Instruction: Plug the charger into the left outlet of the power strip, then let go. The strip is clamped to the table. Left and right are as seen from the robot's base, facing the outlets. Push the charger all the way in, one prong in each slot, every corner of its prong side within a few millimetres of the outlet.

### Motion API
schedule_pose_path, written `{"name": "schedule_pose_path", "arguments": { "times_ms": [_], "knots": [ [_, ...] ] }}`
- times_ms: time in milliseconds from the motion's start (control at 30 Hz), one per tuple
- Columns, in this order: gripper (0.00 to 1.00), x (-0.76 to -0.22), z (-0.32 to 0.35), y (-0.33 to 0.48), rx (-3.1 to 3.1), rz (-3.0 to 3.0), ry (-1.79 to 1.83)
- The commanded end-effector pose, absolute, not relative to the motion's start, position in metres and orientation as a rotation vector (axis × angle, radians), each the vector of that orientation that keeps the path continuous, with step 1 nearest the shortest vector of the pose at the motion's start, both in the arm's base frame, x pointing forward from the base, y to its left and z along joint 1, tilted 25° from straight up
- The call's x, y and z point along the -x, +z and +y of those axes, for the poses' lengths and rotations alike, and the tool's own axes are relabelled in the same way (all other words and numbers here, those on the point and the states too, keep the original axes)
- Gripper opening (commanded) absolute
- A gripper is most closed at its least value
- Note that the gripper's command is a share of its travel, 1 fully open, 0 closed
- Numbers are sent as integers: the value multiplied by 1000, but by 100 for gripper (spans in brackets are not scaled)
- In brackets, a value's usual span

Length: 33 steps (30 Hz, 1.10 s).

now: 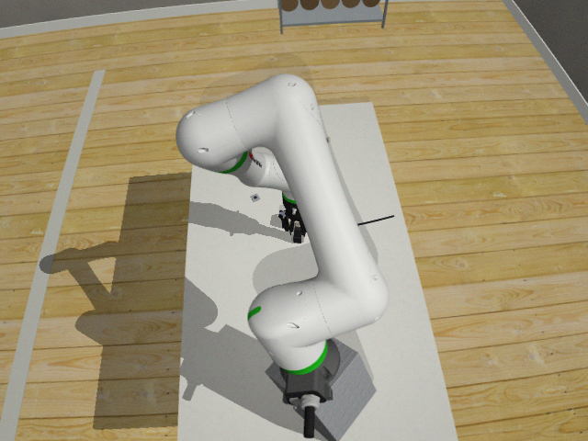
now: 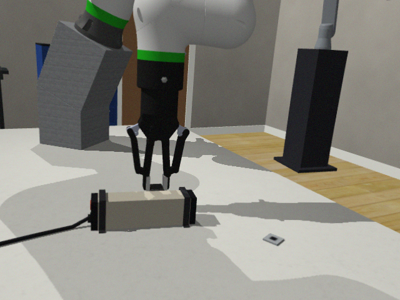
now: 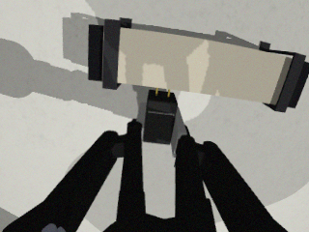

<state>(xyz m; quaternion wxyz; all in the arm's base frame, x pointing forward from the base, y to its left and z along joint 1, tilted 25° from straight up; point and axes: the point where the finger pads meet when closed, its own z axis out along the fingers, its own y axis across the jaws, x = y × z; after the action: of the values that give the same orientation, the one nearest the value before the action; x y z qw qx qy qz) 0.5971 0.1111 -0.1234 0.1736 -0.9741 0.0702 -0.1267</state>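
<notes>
The beige power strip (image 2: 144, 209) lies on the white table with black clamps at both ends and a black cable (image 2: 39, 234) leaving one end. It also shows in the wrist view (image 3: 196, 66). My gripper (image 2: 156, 186) points straight down and is shut on the small black charger (image 3: 161, 116). The charger hangs just beside the strip, off its near long side in the wrist view. Its two brass prongs (image 3: 162, 93) point at the strip. In the top view the arm hides most of the strip and the gripper (image 1: 295, 226) shows only partly.
A small grey square plate (image 2: 273, 239) lies on the table apart from the strip. A grey pedestal block (image 2: 77, 87) holds the arm's base. A tall black stand (image 2: 311, 109) is on the wooden floor beside the table.
</notes>
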Motion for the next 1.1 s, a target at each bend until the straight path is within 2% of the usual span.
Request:
{"name": "schedule_pose_path", "arguments": {
  "times_ms": [0,1067],
  "knots": [
    [10,-599,111,-122,2762,199,-361],
    [10,-608,109,-120,2762,199,-361]
  ]
}}
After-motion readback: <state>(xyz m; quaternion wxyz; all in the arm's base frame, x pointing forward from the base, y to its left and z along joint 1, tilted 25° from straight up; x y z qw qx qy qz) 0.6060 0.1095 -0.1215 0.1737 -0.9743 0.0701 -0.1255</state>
